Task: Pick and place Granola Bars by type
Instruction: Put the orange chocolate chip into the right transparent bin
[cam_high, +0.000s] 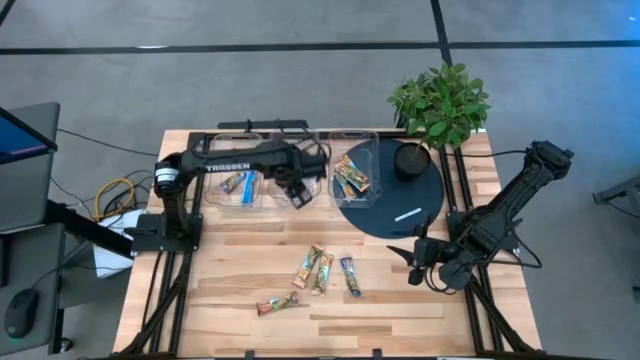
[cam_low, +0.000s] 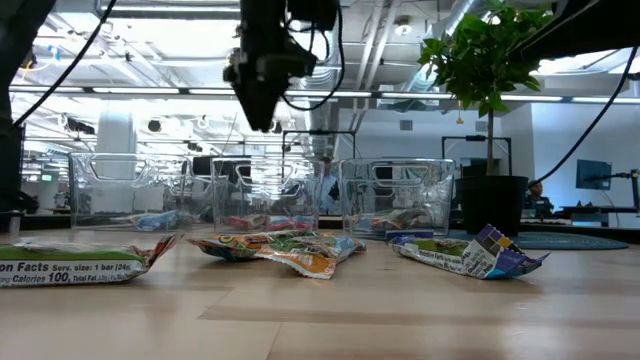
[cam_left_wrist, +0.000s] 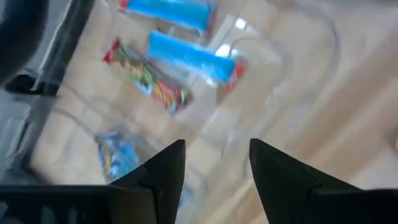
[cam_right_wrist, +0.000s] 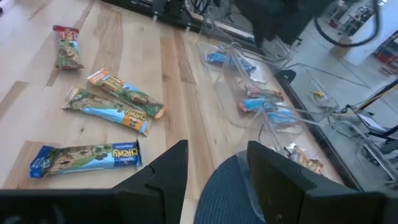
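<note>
Granola Bars (cam_high: 322, 272): four flat, crinkled foil wrappers loose at lower centre of the pale wood-plank bench (cam_high: 230, 300); more lie in the clear plastic bins (cam_high: 300, 170) at upper centre. The left wrist view shows the blue and orange-green wrappers inside the bins. Left claw (cam_high: 297, 193): above the bins, fingers apart, empty. Right claw (cam_high: 412, 262): lower right beside the dark round disc (cam_high: 390, 210), fingers apart, empty.

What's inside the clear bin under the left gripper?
The left gripper, open, hangs above the middle bin. Wrapped bars lie inside, two blue; the arm covers much of it from above.
</note>
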